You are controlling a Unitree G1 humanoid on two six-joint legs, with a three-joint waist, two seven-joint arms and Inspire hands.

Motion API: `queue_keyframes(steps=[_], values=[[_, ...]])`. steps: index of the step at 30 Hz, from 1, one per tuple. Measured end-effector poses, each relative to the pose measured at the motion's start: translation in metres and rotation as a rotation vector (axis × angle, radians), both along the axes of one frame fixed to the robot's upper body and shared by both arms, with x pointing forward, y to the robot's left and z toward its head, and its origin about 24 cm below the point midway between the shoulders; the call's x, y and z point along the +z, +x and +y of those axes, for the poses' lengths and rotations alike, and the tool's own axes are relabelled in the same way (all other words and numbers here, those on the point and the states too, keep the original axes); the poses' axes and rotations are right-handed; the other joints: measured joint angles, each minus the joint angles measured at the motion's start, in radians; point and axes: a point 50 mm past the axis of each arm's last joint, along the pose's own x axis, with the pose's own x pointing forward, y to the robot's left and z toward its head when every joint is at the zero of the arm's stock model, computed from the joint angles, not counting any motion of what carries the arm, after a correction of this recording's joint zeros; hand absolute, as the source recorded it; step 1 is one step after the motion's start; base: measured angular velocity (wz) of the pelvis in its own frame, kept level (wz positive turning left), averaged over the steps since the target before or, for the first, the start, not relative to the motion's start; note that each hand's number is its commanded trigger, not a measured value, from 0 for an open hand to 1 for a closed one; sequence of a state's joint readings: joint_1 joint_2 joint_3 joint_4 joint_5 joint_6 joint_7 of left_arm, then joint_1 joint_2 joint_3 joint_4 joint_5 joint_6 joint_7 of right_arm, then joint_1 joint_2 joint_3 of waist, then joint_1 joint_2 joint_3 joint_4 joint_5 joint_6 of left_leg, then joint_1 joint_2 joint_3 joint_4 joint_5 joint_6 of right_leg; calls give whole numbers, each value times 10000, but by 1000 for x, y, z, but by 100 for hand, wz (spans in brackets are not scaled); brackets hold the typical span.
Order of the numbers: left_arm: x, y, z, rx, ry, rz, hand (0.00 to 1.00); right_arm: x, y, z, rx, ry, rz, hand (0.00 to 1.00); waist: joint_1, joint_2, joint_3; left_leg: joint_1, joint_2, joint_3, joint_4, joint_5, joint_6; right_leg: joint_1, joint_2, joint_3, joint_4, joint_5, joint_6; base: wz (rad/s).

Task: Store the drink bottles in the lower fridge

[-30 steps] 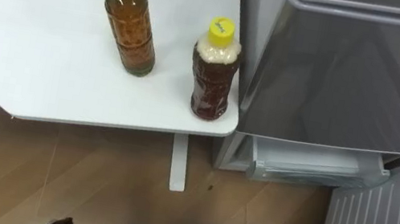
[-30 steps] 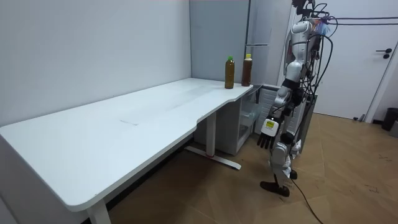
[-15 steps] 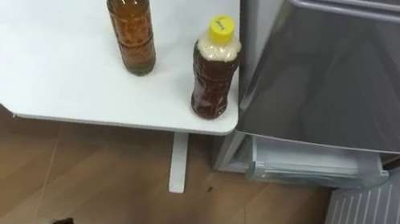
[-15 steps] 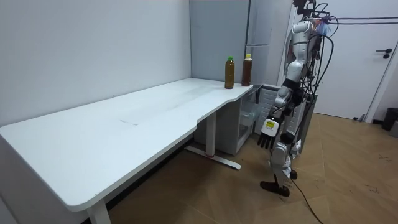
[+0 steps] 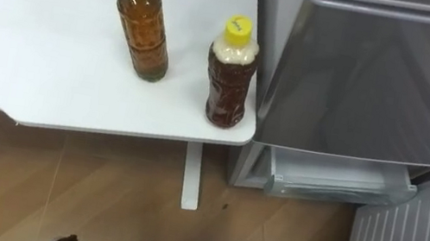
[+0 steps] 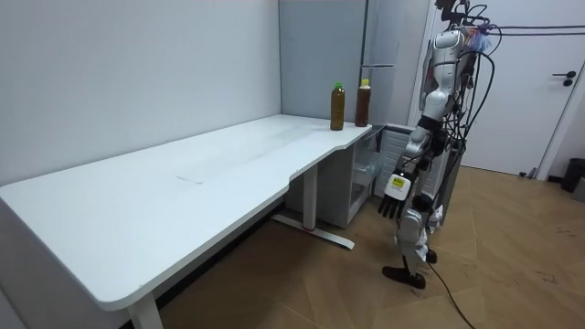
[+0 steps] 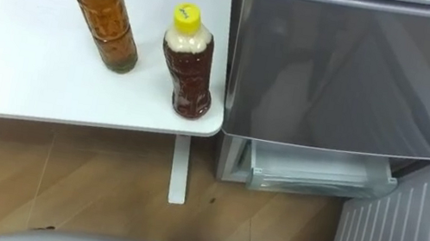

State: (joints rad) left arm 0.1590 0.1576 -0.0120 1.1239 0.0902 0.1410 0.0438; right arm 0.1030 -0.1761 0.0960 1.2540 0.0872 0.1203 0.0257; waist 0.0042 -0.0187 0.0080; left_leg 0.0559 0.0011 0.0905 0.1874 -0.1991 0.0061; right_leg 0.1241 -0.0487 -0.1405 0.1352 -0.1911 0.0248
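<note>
Table [image 5: 23, 62], one green-capped bottle [image 5: 142, 25], one yellow-capped bottle [image 5: 230, 75]

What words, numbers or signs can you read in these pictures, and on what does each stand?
Yellow cap of the dark bottle: a small dark mark, too small to read.
Green-capped bottle: label print too blurred to read.
No text here can be read.

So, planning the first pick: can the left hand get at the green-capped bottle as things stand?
Probably yes: the left hand hangs low, but the green-capped bottle stands on the table with bare top before it; the yellow-capped bottle stands apart, to its right.
</note>
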Motion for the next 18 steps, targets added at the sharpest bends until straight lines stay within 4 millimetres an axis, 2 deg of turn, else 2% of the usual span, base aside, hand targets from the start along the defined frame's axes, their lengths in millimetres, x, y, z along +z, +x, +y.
queue_keyframes(steps=[4,10,13,15,18], values=[[0,1,-1,345,255,-340,0,0,-1,0,4,-9,-39,0,4,-19,-13,88,-2,-17,-1,-2,-4,65,-4,-13,1,0,0,0],[1,7,-3,933,491,-898,0,0,-2,0,-85,-18,-122,0,2,8,9,44,-1,-45,16,-3,-4,60,-5,-69,4,1,-3,0],[1,7,-2,1357,711,-1079,0,-1,-2,1,-115,-112,-148,0,7,-6,-17,16,-4,-21,4,-3,-4,33,-4,-59,1,-1,0,0],[2,8,0,1827,880,-1252,0,-1,-2,1,-152,-123,-134,0,7,-64,-74,7,-10,-50,-3,-3,-4,37,-5,-15,0,-1,0,0],[6,13,7,2928,1395,-1733,0,-1,-4,1,-433,-75,-141,0,8,-73,-84,113,-10,-65,-8,-2,-4,160,-4,-20,-3,-1,0,0]])
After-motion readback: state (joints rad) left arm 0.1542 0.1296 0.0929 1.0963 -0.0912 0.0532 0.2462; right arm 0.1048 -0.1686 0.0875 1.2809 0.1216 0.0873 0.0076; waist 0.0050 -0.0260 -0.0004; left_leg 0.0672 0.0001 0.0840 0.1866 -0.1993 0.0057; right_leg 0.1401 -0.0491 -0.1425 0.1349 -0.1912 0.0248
